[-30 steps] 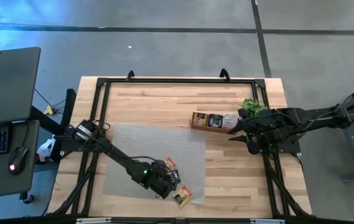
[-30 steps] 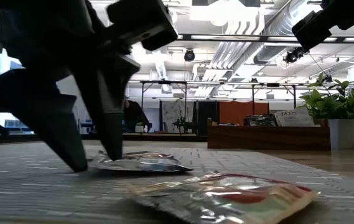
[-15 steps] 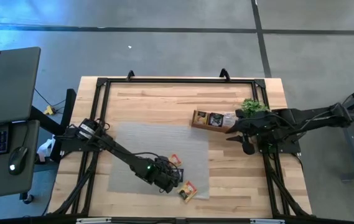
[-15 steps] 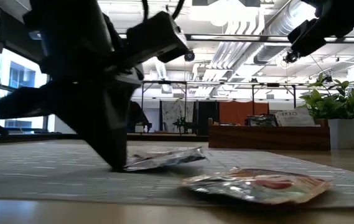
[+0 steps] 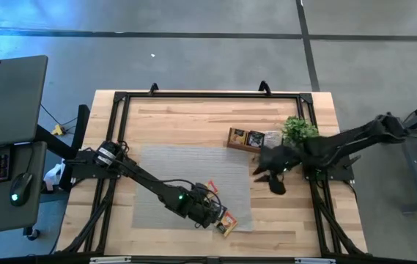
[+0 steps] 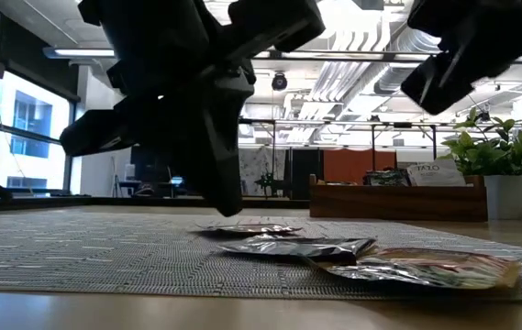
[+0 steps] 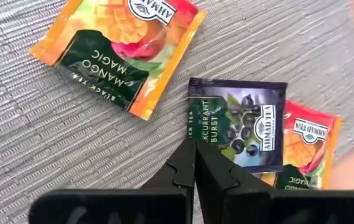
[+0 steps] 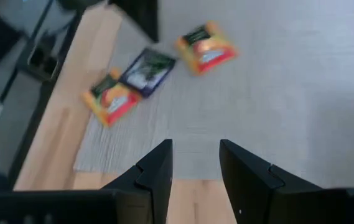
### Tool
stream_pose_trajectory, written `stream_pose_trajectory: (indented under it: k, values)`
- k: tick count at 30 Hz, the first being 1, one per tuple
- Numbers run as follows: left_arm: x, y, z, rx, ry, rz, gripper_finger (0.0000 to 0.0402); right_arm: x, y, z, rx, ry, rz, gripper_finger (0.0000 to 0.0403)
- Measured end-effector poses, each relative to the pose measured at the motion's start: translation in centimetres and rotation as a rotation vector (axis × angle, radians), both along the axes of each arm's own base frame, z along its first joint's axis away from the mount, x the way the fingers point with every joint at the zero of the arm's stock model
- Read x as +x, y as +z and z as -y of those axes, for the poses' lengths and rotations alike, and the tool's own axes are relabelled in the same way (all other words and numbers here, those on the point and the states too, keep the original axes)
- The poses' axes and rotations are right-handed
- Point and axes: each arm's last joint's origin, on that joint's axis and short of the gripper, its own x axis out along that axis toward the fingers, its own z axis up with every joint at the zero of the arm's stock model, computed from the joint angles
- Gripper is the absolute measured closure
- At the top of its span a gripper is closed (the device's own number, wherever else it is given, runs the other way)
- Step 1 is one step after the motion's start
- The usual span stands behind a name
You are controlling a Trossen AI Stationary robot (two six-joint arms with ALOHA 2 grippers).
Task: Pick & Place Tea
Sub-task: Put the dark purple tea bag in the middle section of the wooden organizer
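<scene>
With the left gripper pinched closed at the edge of the blackcurrant tea sachet on the woven mat, a shove could slide it over the mango sachet beneath, while the open right gripper hovers near.

The left pincer reaches low toward the near edge, fingers pressed together (tips touching). The right pincer hangs raised on its extended arm, fingers apart.
</scene>
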Motion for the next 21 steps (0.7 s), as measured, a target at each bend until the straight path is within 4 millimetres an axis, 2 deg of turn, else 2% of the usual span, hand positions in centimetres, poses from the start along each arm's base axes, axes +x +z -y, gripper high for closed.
stream_pose_trajectory:
  k: [6,10,16,21]
  values:
    - [0.0,0.1,0.1,-0.003,-0.001,0.012,0.0401,3.3,-3.1,-5.1,-0.021,0.198,0.093,0.0275]
    - [0.2,0.2,0.2,-0.006,-0.007,0.026,0.0401,5.1,-5.5,-7.7,-0.043,0.125,0.163,0.0275]
    - [0.3,0.2,0.0,0.026,-0.134,0.002,0.0382,6.1,-10.3,-9.3,-0.157,0.060,0.132,0.0290]
    - [0.7,0.3,-0.6,0.034,-0.183,0.000,0.0329,7.1,-11.8,-10.0,-0.118,0.040,0.235,0.0358]
